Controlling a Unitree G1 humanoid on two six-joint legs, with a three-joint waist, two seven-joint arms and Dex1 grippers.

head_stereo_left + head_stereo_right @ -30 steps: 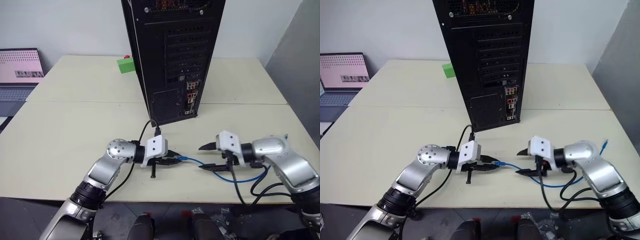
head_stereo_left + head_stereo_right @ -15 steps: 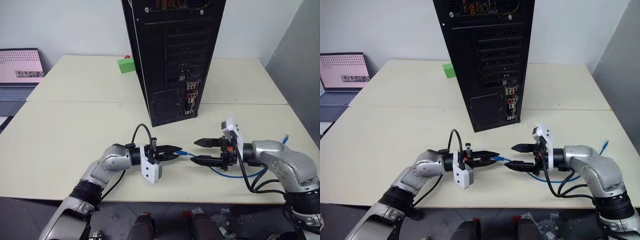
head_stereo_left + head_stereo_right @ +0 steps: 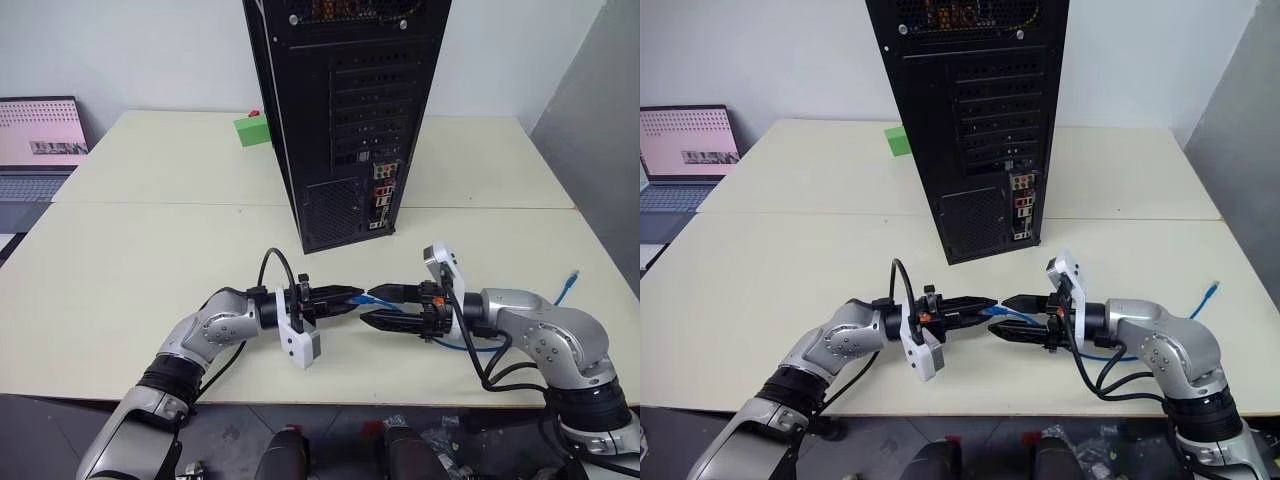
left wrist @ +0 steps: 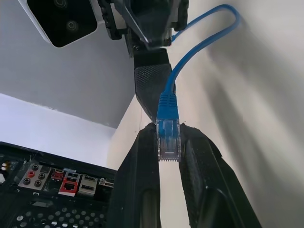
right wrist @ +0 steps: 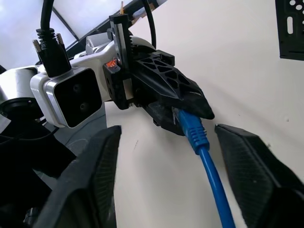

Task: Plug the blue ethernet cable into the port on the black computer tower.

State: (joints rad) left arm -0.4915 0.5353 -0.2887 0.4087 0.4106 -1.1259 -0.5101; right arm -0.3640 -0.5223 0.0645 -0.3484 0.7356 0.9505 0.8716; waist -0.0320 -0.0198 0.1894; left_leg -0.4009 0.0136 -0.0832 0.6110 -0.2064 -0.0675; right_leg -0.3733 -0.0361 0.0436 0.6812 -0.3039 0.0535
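Beige worktop (image 3: 130, 260) before the black computer tower (image 3: 345, 110): left gripper (image 3: 345, 297) pinches the blue ethernet cable (image 4: 168, 135); right gripper (image 3: 385, 305), spread, has closed in around it, likely for handover.

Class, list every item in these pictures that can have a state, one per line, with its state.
Thin blue ethernet cable: unplugged, clear plug pinched in left gripper.
Left gripper: shut on the plug.
Right gripper: open, fingers either side of the cable.
Small dark port: empty.
Tall black computer tower: upright on table.
Laptop: open, screen lit.
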